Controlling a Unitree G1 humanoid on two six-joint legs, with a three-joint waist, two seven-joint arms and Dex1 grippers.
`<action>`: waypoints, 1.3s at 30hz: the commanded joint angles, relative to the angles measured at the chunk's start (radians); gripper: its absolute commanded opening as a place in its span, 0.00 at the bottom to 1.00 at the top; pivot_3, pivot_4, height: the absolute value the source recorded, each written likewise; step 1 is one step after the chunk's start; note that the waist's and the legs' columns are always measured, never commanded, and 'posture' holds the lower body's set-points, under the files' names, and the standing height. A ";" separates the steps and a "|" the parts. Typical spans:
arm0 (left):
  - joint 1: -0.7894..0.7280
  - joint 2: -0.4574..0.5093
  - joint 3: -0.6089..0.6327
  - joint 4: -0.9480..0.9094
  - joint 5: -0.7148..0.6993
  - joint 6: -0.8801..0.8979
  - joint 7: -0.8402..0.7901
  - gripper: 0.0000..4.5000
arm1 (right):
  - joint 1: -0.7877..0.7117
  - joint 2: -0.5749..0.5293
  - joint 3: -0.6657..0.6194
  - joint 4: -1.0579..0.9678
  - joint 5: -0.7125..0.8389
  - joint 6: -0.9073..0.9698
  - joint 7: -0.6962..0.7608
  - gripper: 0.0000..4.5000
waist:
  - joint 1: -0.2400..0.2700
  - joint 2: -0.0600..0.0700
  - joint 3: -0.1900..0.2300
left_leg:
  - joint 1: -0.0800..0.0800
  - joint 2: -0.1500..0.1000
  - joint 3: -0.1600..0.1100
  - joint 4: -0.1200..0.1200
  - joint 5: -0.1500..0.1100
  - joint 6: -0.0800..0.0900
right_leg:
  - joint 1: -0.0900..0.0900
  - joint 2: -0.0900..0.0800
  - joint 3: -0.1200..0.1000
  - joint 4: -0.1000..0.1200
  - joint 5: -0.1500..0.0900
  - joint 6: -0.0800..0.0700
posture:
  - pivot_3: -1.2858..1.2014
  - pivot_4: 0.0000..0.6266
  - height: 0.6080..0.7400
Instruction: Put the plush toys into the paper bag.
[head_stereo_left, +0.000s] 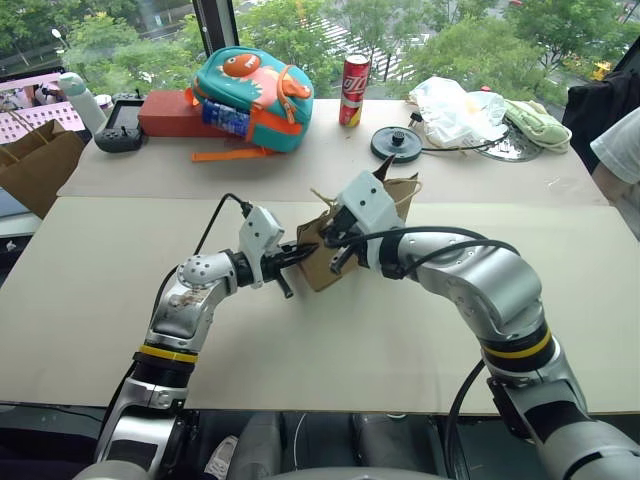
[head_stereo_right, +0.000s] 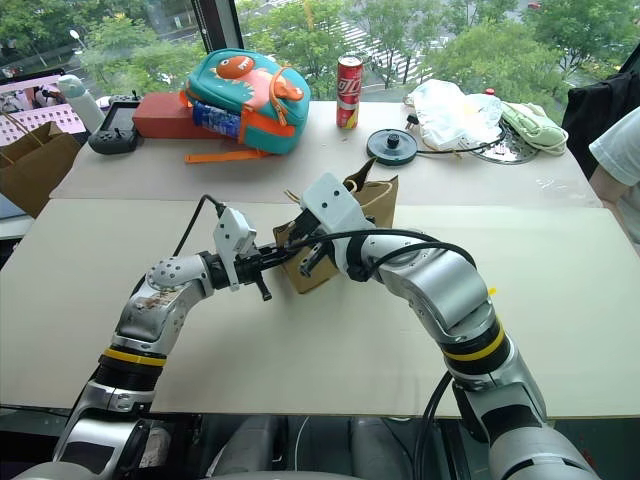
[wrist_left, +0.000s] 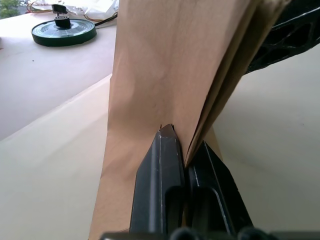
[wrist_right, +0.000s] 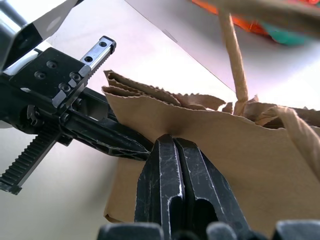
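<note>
Window-side counter (head_stereo_left: 90, 300), both grippers at the bag.

Left gripper (head_stereo_left: 300, 254) has its fingers closed on one paper wall of the bag (head_stereo_left: 322, 262); right gripper (head_stereo_left: 333, 238) has its fingers shut at the paper face below the serrated rim. Bag sits mid-counter, mouth barely parted. No plush toys can be seen, so loading looks yet to start. Bare counter lies around the bag; backpack (head_stereo_left: 255, 98) and can (head_stereo_left: 353, 89) stand well behind.

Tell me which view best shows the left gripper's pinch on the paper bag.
The left wrist view: the left gripper is shut on one wall of the paper bag, fingers pressed together. The right wrist view shows it from the side at the bag's edge; the head views show it small.
</note>
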 joint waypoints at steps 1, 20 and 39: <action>-0.020 -0.006 0.005 -0.018 -0.012 -0.010 -0.005 0.03 | -0.003 -0.002 -0.027 -0.041 -0.007 0.005 0.004 0.00 | 0.000 0.000 0.000 | 0.000 0.000 0.000 0.000 0.000 0.000 | 0.000 0.000 0.000 0.000 0.000 0.000 | 0.52 0.24 0.95; -0.043 -0.048 0.065 0.020 -0.063 0.040 0.046 0.03 | 0.283 -0.207 -0.606 -0.273 0.438 -0.117 0.356 0.00 | 0.005 0.000 0.000 | 0.000 -0.001 -0.002 0.000 0.000 0.000 | 0.003 0.000 -0.002 -0.002 0.000 0.000 | 0.52 0.24 0.95; -0.193 0.199 0.082 0.093 -0.144 -0.134 -0.384 0.03 | 0.393 -0.352 -0.635 -0.182 0.392 -0.241 0.326 0.00 | 0.006 0.000 0.000 | -0.001 -0.001 0.000 0.000 0.000 0.000 | 0.002 0.000 0.001 -0.004 0.000 0.001 | 0.52 0.24 0.95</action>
